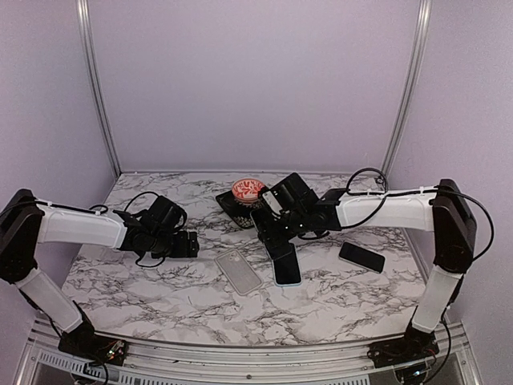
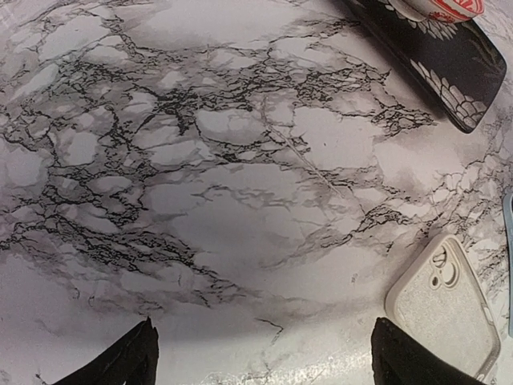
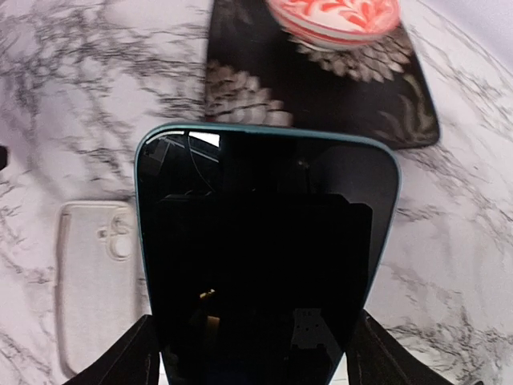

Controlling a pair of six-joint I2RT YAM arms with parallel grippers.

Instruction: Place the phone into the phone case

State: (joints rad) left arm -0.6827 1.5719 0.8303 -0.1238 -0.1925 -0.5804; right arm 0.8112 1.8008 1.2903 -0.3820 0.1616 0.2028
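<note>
Teal-rimmed phone (image 3: 264, 241), clamped across its width in my right gripper (image 3: 254, 337), sits just beside the case (image 3: 92, 297), while my left gripper (image 2: 262, 337) gapes empty over marble (image 2: 240, 160); I should square the phone's corners to the case before pressing down.

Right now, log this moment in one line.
left gripper open, holding nothing | right gripper shut on phone | case flat on table, no phone in it
</note>
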